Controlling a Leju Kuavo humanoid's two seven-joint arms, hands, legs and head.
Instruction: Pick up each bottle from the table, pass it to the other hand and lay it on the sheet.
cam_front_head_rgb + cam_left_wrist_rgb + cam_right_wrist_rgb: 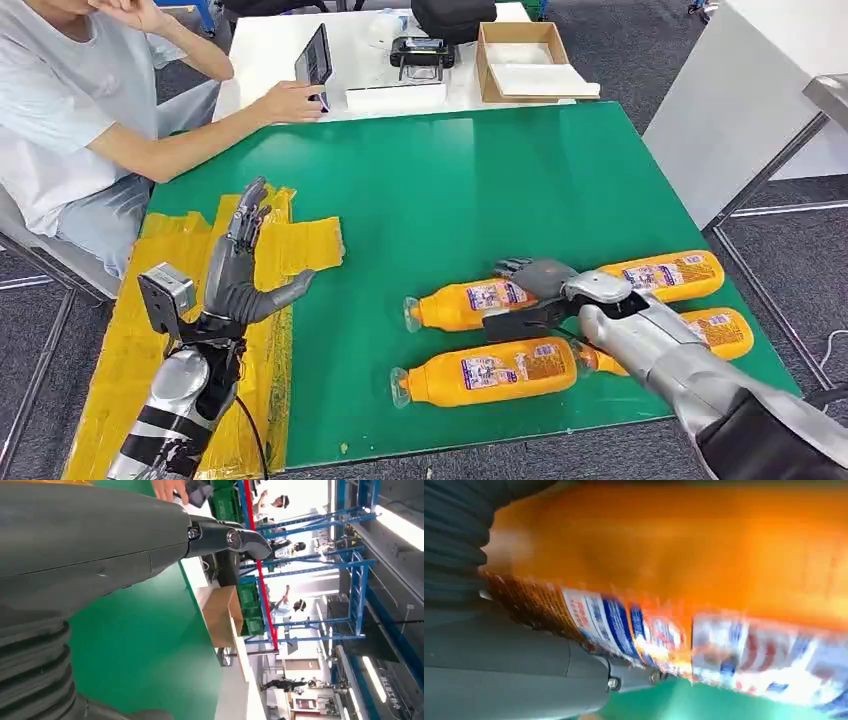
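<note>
Several orange bottles with blue and white labels lie on the green table (450,180). My right hand (535,290) wraps the base end of one bottle (465,306), with fingers over its far side and the thumb on its near side; the bottle lies on the table. Close up, this bottle (674,555) sits against my right hand (524,665). Another bottle (490,372) lies just in front, and two more lie further right (665,275) (718,332). My left hand (240,260) is raised, fingers spread and empty, above the yellow sheet (305,245). My left hand (100,545) holds nothing.
A person (60,100) sits at the table's far left corner with a hand on a tablet (315,55). A cardboard box (520,60) and a black device stand on the white table behind. The table's right edge runs close to the right-hand bottles.
</note>
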